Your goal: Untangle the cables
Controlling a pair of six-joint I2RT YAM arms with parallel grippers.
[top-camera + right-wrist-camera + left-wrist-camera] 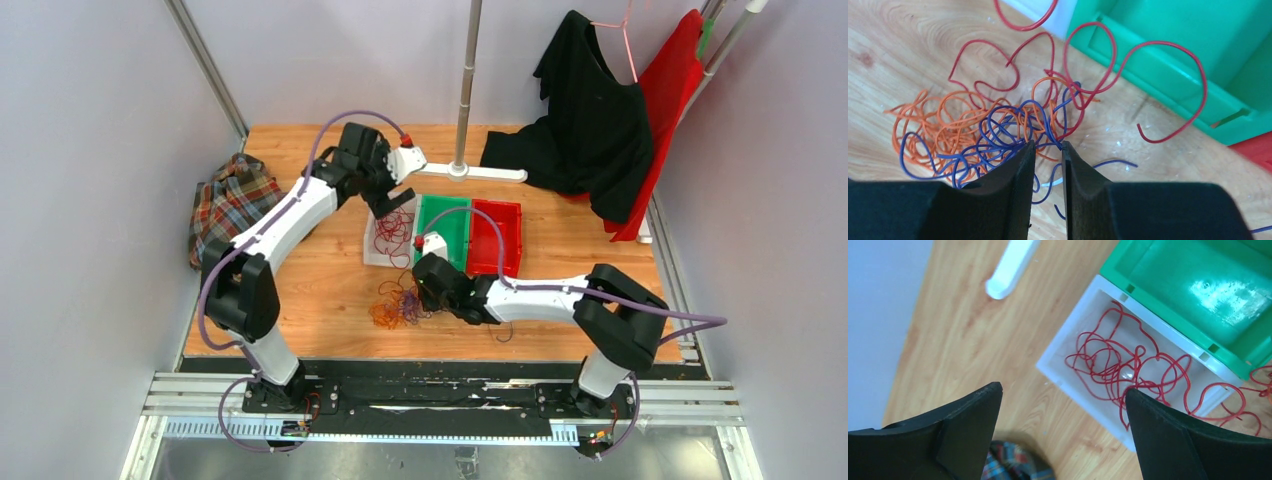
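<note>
**Left gripper (1062, 390) spread wide over a bin, right gripper (1048, 145) nearly closed at the clump.**

The left gripper hangs above a white bin (1068, 322) where a red cable (1108, 365) lies looped, beside a green bin (1173, 290). The right gripper's fingers leave a thin slit, tips at the orange and purple clump (973, 130) on the table (1168, 170). A purple strand crosses them; whether it is pinched, I cannot tell.

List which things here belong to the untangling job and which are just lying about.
Job: red wires, orange-purple tangle; probably also the white bin, green bin and red bin.
Lying about: plaid cloth, black shirt, red garment, pole.
</note>
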